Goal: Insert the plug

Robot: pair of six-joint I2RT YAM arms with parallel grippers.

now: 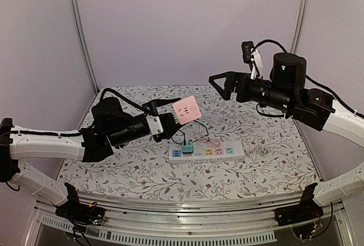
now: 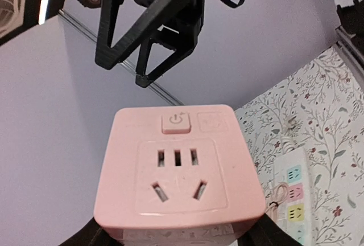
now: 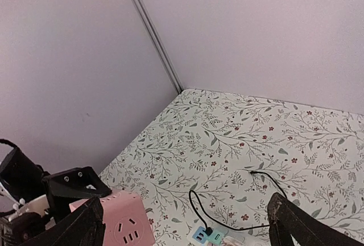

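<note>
**Pink cube plug (image 1: 187, 110) held in the air, near the power strip (image 1: 207, 152).**
Left gripper (image 1: 170, 122) pinches its base sides; right gripper (image 1: 224, 86) hangs spread, empty. The plug is likely light, rigid, smooth plastic: hold flat opposite faces firmly, since it may slip under insertion force.

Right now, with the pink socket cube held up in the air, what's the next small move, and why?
Probably bring the right gripper to the pink socket cube for a handover: the left gripper holds it in the air, and the right one is open and empty.
</note>
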